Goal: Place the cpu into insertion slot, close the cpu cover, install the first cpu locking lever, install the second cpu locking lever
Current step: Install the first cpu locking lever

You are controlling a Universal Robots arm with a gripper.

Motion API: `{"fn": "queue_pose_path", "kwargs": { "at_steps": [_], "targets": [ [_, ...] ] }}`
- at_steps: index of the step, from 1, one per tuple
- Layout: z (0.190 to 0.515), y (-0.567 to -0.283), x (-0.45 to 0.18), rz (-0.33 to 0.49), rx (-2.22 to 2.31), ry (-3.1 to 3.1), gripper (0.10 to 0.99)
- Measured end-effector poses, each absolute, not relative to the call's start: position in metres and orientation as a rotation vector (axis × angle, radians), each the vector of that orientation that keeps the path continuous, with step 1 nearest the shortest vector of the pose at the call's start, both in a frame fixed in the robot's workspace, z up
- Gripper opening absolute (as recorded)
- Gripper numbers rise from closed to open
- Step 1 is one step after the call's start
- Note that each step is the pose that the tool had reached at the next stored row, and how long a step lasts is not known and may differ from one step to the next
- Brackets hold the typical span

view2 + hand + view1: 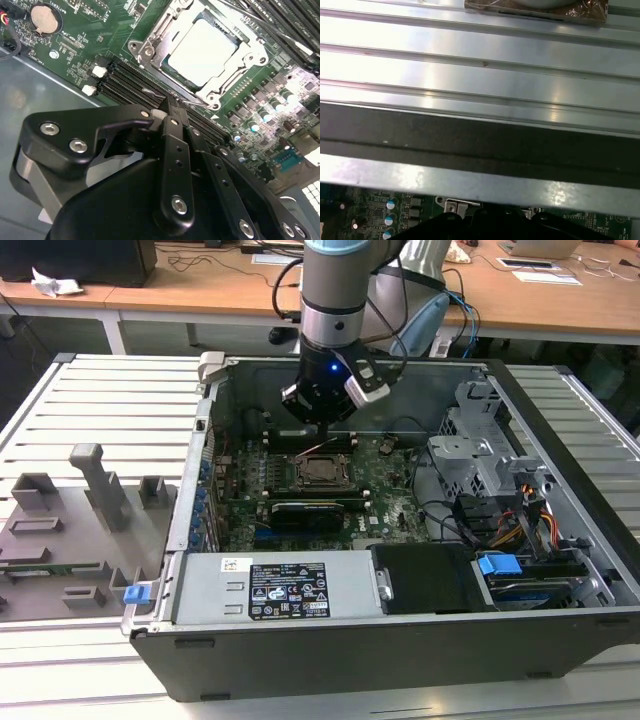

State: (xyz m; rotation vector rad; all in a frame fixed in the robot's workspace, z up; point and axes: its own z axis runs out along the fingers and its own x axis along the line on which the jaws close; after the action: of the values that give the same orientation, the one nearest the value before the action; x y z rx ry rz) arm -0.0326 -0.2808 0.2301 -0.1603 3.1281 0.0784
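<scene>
While cpu [202,47] sits in insertion slot [146,51], gripper [172,104] beside, perhaps touching

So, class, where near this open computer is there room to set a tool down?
Free: ribbed silver tabletop bordered by the grey plastic fixture tray and the dark computer case; also the strip at the exterior view's right. Crowded: green motherboard under the black gripper, and the cabled grey drive cage.

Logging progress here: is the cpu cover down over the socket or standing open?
Down: in the second wrist view the cpu cover lies flat around the silver cpu, framing it in its window.
</scene>
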Motion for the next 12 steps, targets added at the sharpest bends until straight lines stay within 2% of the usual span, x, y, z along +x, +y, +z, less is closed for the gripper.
{"fn": "queue_pose_path", "kwargs": {
  "at_steps": [12],
  "targets": [
    [0.2221,-0.2768,-0.0220,0.078,-0.160,3.130,0.106]
  ]
}}
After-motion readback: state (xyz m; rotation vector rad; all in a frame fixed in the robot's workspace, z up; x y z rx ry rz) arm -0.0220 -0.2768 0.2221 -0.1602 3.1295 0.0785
